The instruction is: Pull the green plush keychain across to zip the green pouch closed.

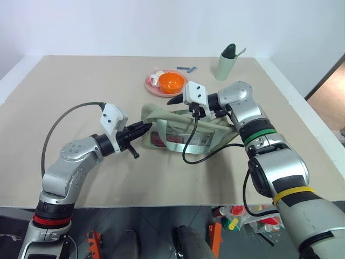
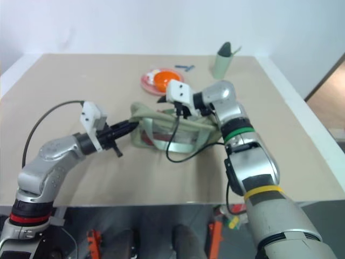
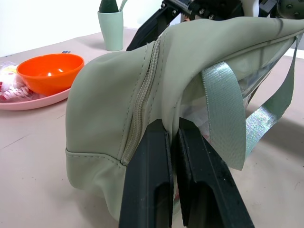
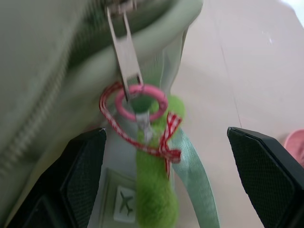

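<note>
The green pouch lies mid-table, its zipper running along the top. My left gripper is shut on the fabric at the pouch's left end; in the left wrist view its fingers pinch the cloth beside a strap. Over the pouch's top, my right gripper stands open and points left and down. In the right wrist view the green plush keychain hangs from the metal zipper pull by a pink ring and a red-white cord. It sits between my wide-apart fingers, which do not touch it.
A pink plate with an orange bowl sits just behind the pouch. A sage-green cup stands at the back right. The right arm's black cable loops over the pouch's front. Bare table lies to the left and front.
</note>
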You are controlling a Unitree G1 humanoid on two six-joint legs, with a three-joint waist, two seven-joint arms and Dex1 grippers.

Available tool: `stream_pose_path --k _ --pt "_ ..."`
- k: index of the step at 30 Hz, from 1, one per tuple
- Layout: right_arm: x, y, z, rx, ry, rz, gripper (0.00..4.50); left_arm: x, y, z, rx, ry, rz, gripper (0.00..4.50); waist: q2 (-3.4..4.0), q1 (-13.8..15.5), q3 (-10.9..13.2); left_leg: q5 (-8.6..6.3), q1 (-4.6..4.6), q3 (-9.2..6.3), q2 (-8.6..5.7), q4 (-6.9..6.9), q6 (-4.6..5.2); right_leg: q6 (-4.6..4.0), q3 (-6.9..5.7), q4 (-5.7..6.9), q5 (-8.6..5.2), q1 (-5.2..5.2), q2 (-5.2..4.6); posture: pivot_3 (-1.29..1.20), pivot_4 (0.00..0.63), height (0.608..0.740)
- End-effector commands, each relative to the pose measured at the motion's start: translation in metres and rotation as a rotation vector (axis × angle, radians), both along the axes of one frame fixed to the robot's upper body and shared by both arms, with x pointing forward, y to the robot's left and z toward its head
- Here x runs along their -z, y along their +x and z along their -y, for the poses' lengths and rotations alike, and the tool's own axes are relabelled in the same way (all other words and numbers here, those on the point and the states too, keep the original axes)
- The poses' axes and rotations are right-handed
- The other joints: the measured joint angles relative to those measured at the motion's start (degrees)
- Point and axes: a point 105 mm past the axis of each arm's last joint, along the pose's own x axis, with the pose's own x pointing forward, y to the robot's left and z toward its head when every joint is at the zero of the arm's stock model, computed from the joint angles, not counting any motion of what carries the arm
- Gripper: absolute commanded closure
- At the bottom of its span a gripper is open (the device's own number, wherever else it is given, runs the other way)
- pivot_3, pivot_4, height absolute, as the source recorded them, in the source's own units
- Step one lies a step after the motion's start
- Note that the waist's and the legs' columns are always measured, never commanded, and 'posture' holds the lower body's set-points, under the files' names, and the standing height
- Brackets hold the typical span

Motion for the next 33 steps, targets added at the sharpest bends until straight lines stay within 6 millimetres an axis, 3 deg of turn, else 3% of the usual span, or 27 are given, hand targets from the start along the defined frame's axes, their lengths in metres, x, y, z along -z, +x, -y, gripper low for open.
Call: stream_pose_path --k 1,8,12,15,16,20,27,28,33 --pt "-0.004 0.001 0.003 -0.001 -0.024 0.027 0.28 -0.008 -0.003 0.004 0.015 0.004 0.042 4.50 0.00 0.0 0.0 0.00 0.00 0.00 0.00 0.00 0.00 0.00 0.00 0.00 0.00 0.00 0.00 0.00 0.150 0.740" --pt "-0.013 0.010 0.014 0.073 -0.008 0.066 0.28 -0.008 -0.001 0.008 0.015 0.003 0.039 4.50 0.00 0.1 0.0 0.00 0.00 -0.02 -0.01 0.00 0.00 -0.01 -0.02 0.00 -0.01 0.01 -0.02 0.00 0.150 0.740" --pt "-0.032 0.012 0.011 0.103 0.103 0.026 0.28 -0.007 -0.001 0.008 0.013 0.004 0.039 4.50 0.00 0.1 0.0 0.00 -0.01 -0.01 -0.03 0.00 -0.01 -0.01 -0.01 0.00 -0.01 0.02 -0.03 0.00 0.150 0.740" --pt "-0.035 0.012 0.012 0.107 0.121 0.013 0.28 -0.007 -0.001 0.008 0.011 0.004 0.039 4.50 0.00 0.1 0.0 0.00 -0.01 -0.02 -0.02 0.00 -0.01 -0.02 -0.03 0.00 -0.01 0.01 -0.03 0.00 0.150 0.740" --pt "-0.034 0.012 0.012 0.107 0.120 0.010 0.79 -0.007 -0.001 0.007 0.010 0.004 0.039 4.50 0.00 0.1 0.0 0.00 -0.01 -0.02 -0.02 -0.01 0.00 -0.03 -0.04 0.00 -0.02 0.01 -0.03 0.00 0.150 0.740" --pt "-0.029 0.010 0.012 0.099 0.115 -0.003 1.89 -0.007 -0.001 0.006 0.009 0.007 0.041 4.50 0.00 0.1 0.0 0.00 -0.01 -0.03 -0.02 -0.01 -0.01 -0.04 -0.05 0.00 -0.02 0.01 -0.03 0.00 0.150 0.740" --pt "-0.021 0.007 0.006 0.067 0.089 0.010 1.89 -0.007 0.001 0.006 0.010 0.012 0.043 4.50 0.01 0.0 0.0 0.00 -0.01 -0.03 -0.02 -0.01 -0.01 -0.04 -0.05 0.00 -0.02 0.01 -0.02 0.00 0.150 0.740" --pt "-0.020 0.007 0.006 0.065 0.085 0.010 2.45 -0.007 0.001 0.006 0.009 0.012 0.043 4.50 0.01 0.0 0.0 0.00 -0.01 -0.03 -0.02 -0.01 -0.01 -0.04 -0.06 0.00 -0.02 0.01 -0.02 0.00 0.150 0.740" --pt "-0.015 0.005 0.007 0.049 0.055 0.007 4.12 -0.007 0.000 0.007 0.007 0.016 0.044 4.50 0.01 0.0 0.0 0.00 -0.01 -0.04 -0.02 -0.01 -0.01 -0.03 -0.06 0.00 -0.02 0.01 -0.03 0.00 0.150 0.740"
